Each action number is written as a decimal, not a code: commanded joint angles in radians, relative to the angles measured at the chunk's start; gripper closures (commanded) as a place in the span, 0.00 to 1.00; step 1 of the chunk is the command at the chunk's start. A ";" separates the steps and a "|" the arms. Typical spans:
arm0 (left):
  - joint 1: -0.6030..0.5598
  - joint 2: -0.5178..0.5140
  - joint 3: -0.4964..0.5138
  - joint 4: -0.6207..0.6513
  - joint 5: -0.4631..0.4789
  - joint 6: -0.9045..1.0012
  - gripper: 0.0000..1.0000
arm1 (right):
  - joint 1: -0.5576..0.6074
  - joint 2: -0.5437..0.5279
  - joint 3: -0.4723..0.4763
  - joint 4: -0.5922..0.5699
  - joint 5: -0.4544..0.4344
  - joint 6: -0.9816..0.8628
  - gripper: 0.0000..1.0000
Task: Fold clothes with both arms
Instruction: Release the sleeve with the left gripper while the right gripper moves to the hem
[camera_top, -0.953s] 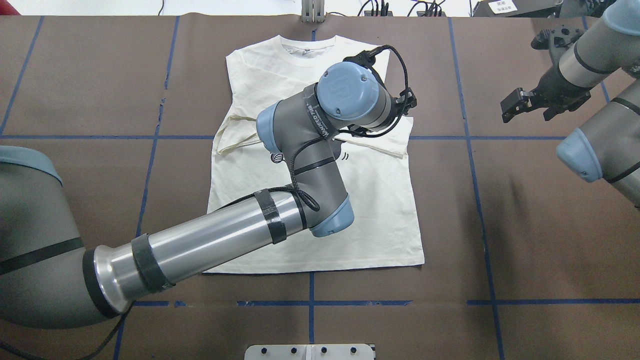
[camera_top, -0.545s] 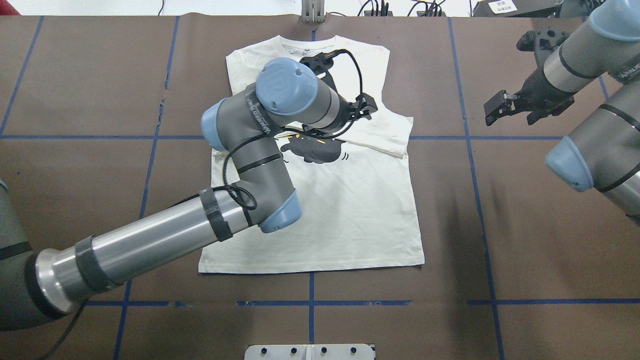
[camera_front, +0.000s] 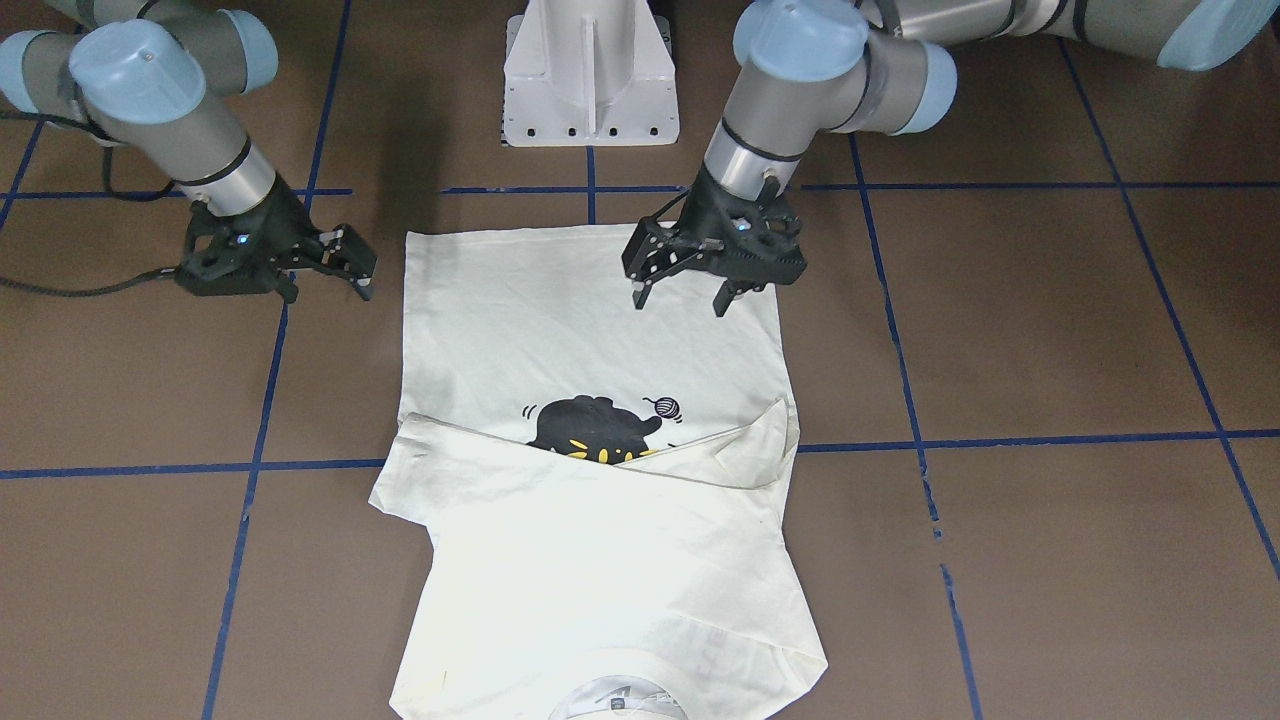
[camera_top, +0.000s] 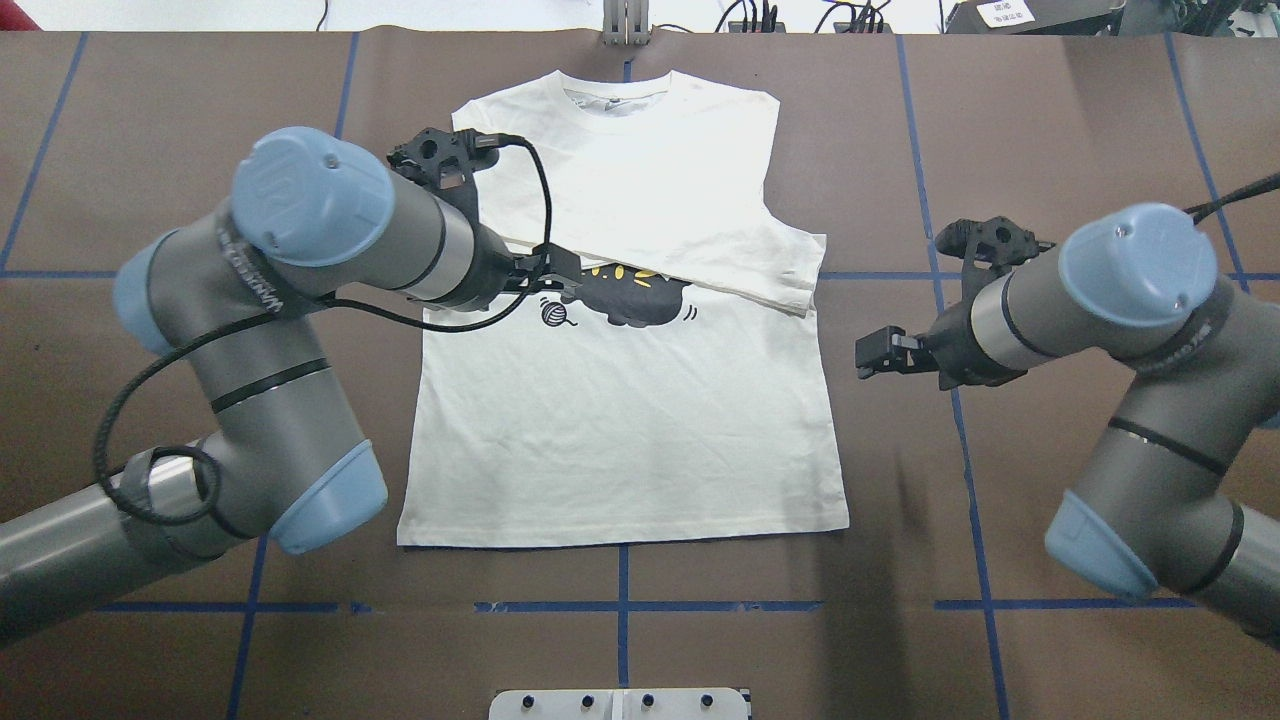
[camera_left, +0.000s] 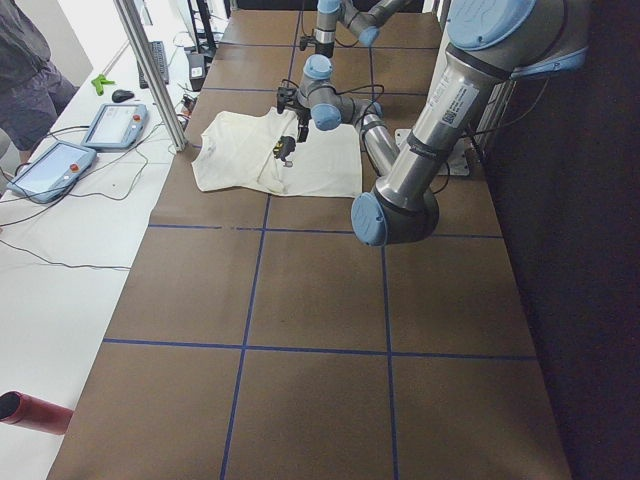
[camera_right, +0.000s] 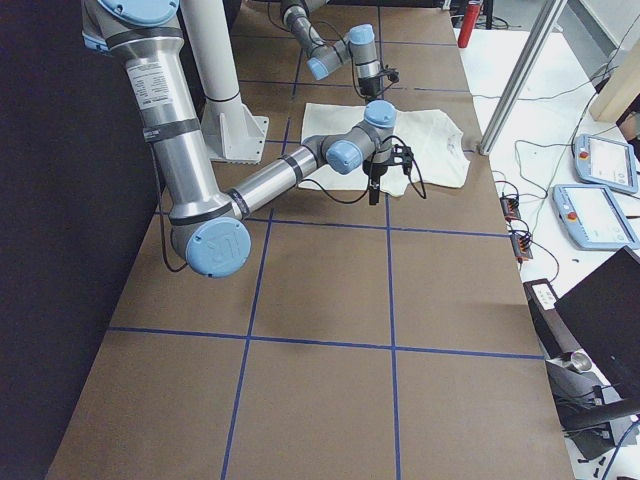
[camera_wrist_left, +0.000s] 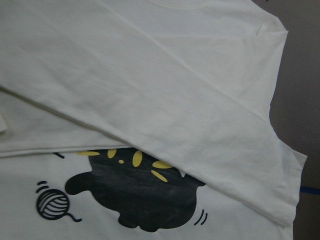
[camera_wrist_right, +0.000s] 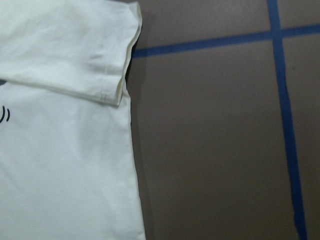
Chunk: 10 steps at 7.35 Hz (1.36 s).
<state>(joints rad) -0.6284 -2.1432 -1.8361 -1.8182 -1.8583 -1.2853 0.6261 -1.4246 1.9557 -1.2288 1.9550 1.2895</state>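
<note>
I had the shirt (camera_top: 620, 440) lying flat in the middle of the table (camera_top: 1050, 120), collar at the far edge, hem toward the near edge. Both sleeves (camera_top: 770, 275) were crossed over the chest, half hiding the cat print (camera_top: 630, 295). The left gripper (camera_front: 678, 303) hovered above the shirt's left side, fingers spread and holding nothing. The right gripper (camera_front: 357, 268) hung over bare table just beside the shirt's right edge. Its fingers looked parted too, though I saw them side-on. I judged the cloth light, soft and limp, likely to sag and slide. I would pinch the 2 hem corners, both layers together, and lift evenly.
</note>
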 joint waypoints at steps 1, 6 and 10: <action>-0.007 0.063 -0.103 0.042 -0.001 0.038 0.01 | -0.210 -0.051 0.054 0.026 -0.169 0.155 0.00; -0.008 0.066 -0.109 0.040 -0.001 0.037 0.01 | -0.286 -0.031 -0.008 0.019 -0.203 0.157 0.10; -0.008 0.069 -0.098 0.036 -0.001 0.038 0.01 | -0.290 -0.030 -0.015 0.020 -0.196 0.151 0.84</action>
<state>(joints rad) -0.6366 -2.0753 -1.9389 -1.7800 -1.8592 -1.2473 0.3367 -1.4544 1.9405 -1.2100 1.7560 1.4445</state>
